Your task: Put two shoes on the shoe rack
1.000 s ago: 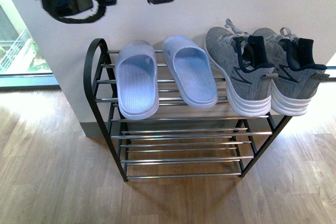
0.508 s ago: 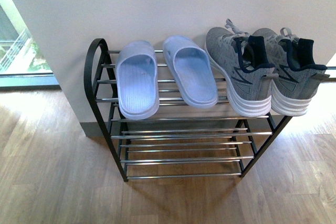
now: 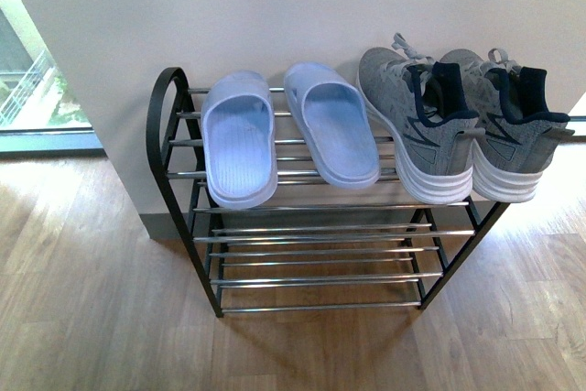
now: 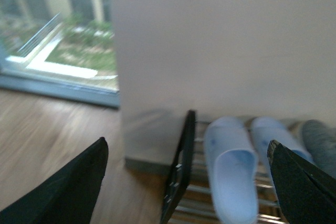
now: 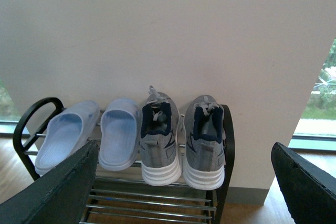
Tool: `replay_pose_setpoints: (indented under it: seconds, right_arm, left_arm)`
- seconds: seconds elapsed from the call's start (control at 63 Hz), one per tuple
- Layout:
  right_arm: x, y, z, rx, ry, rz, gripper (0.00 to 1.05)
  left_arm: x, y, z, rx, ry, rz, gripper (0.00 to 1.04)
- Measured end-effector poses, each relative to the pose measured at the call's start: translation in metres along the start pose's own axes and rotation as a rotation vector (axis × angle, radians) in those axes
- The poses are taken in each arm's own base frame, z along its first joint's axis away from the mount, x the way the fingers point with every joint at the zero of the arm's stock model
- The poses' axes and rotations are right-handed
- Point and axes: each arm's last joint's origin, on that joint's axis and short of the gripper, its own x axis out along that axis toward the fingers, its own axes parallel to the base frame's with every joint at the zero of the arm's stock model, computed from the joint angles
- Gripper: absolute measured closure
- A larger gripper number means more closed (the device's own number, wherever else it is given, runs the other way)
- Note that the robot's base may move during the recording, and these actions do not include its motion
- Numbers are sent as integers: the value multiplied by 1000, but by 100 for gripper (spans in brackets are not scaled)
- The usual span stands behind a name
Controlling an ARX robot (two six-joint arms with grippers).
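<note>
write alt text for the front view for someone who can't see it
Two grey sneakers sit side by side, heels outward, on the right of the top tier of a black and chrome shoe rack, beside pale blue slippers. The rack stands against a white wall on wood flooring.

My left tool (image 4: 184, 182) shows only as two matte black fingers (image 4: 68, 192), broad, wedge-shaped and tapering to blunt tips, blurred at the edges. My right tool (image 5: 184, 192) looks the same: dark, near-black fingers (image 5: 58, 192) with flat, faintly textured faces. No cables, screws or markings show.
</note>
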Motion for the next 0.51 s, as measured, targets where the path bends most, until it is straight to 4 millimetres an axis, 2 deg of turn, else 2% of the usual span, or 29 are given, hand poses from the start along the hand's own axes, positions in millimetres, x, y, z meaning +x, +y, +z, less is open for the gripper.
replay_pose_setpoints:
  seconds: [0.317,0.381,0.508]
  right_arm:
    - [0,0,0,0,0,0,9]
    - [0,0,0,0,0,0,9]
    - [0,0,0,0,0,0,9]
  left_arm:
    - [-29,30,-30,70,-25,8,90]
    - [-35,35,-35,70,-31,10,104]
    - [-44,42,-43,75,-32,15,104]
